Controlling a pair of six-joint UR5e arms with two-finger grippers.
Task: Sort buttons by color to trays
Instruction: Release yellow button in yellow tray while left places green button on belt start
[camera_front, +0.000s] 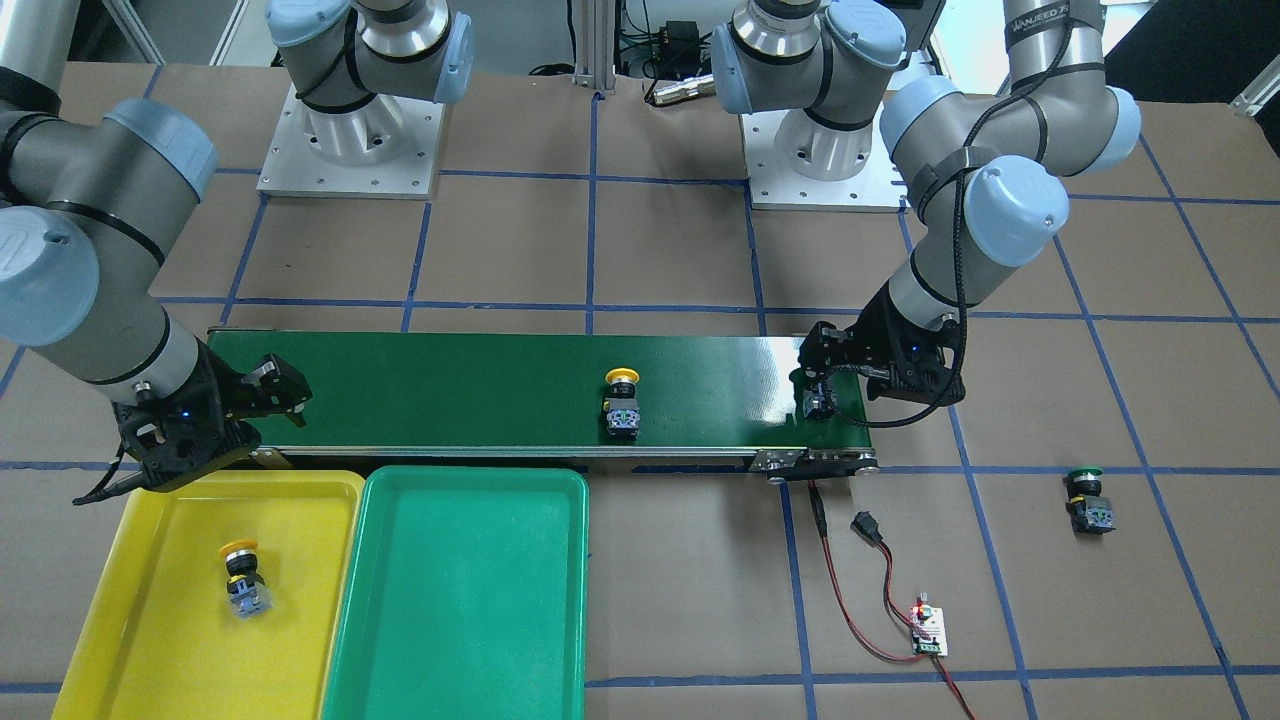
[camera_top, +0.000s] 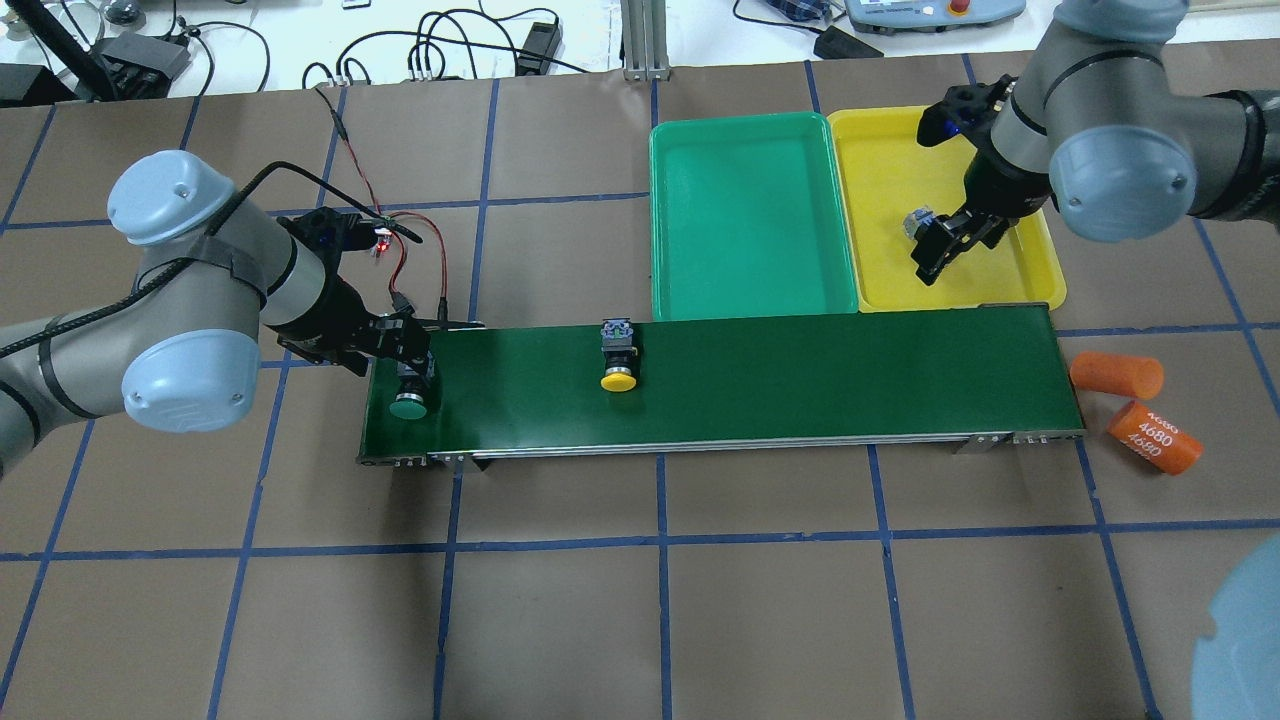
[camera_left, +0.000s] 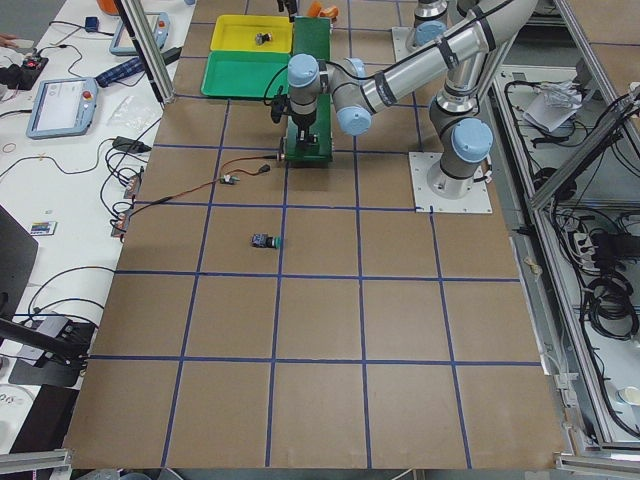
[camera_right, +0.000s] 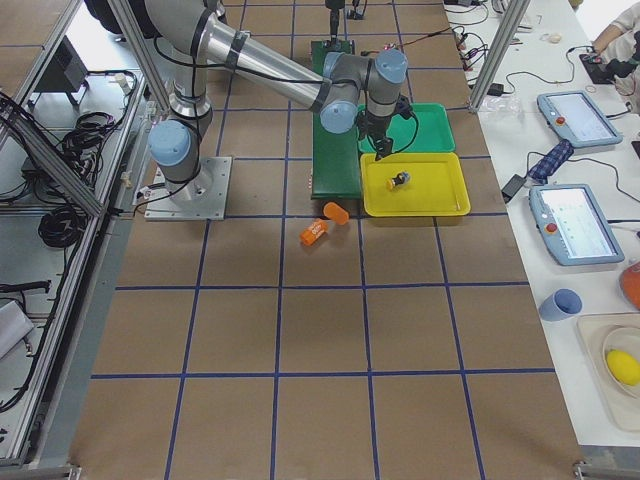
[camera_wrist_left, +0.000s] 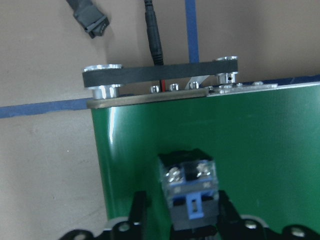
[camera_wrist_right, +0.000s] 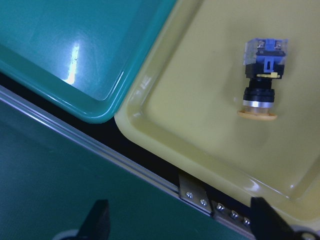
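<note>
A green-capped button (camera_top: 408, 402) lies on the left end of the dark green conveyor belt (camera_top: 800, 380). My left gripper (camera_top: 411, 372) has its jaws on either side of it, slightly apart; the left wrist view shows the button's contact block (camera_wrist_left: 189, 186) between them. A yellow-capped button (camera_top: 619, 365) lies mid-belt. Another yellow-capped button (camera_wrist_right: 262, 85) lies in the yellow tray (camera_top: 880, 160). My right gripper (camera_top: 935, 258) hovers open and empty over that tray's belt-side edge. The green tray (camera_top: 750, 220) holds nothing. A second green-capped button (camera_front: 1088, 500) lies on the table beyond the belt's end.
Two orange cylinders marked 4680 (camera_top: 1135, 410) lie on the table off the belt's right end. A small circuit board with red and black wires (camera_front: 928, 630) sits near the belt's left end. Both trays sit side by side against the belt's far side.
</note>
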